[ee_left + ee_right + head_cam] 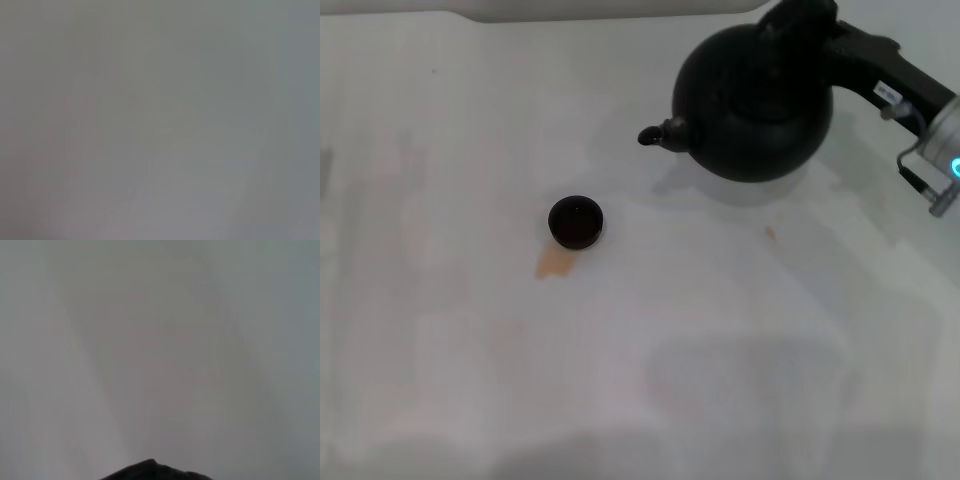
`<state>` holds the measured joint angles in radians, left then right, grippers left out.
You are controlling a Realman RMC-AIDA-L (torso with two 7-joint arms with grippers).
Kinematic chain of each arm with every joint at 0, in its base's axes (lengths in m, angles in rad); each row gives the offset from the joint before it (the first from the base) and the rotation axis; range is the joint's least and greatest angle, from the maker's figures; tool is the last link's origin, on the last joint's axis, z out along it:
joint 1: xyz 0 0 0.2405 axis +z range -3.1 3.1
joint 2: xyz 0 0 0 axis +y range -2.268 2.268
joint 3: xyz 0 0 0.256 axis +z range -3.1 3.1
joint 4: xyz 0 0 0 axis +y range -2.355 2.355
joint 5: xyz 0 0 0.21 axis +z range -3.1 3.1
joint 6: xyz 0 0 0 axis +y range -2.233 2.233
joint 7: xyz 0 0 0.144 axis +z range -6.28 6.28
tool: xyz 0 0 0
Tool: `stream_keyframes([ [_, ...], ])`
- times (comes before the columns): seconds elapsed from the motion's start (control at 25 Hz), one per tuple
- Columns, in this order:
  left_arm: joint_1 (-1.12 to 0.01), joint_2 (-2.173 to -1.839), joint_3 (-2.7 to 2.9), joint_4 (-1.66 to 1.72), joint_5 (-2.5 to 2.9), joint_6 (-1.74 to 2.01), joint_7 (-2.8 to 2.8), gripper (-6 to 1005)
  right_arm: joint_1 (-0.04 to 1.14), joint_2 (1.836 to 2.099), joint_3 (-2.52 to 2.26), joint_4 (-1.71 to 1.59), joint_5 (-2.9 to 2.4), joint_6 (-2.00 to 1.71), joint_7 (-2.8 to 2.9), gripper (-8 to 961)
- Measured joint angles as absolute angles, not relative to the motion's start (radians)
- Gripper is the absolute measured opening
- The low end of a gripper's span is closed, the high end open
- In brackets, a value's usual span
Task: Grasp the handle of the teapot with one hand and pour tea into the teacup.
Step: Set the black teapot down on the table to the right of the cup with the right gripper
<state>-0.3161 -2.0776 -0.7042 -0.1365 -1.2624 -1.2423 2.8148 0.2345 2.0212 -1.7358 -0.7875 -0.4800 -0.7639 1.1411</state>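
in the head view we saw the large round dark black-green teapot (755, 105) in the upper right of the frame, its short stubby spout (660, 133) pointing toward the left of the frame. the pot appeared lifted above the white table (720, 350), with a soft shadow under it. our right gripper (798, 22) reached in from the right edge and sat at the top of the pot, where the thick black arched handle (790, 18) showed only as a dark mass; its fingers were clenched on the hoop.

the tiny round glossy dark reddish-black teacup (576, 221) stood upright near the centre left of the frame, well apart from the spout. a small pale orange-brown stain of tea (553, 263) lay on the table just below and left of the cup, touching its base.

the right wrist view showed only a dark edge of the teapot (155, 471) at the bottom. the left wrist view showed blank grey, and our left gripper was nowhere visible.
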Motion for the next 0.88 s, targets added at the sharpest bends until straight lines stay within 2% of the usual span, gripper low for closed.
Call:
stream_keyframes([
  [0.56,-0.329,-2.077,-0.710,-0.130,-1.262,-1.244,2.815,877,0.132,2.018,-1.736,-0.775,-0.435,-0.790,1.135,208],
  [0.88,-0.333,-2.077,-0.711,-0.127,-1.262,-1.239,2.816,877,0.122,2.014,-1.741,-0.778,-0.456,-0.786,1.132,224],
])
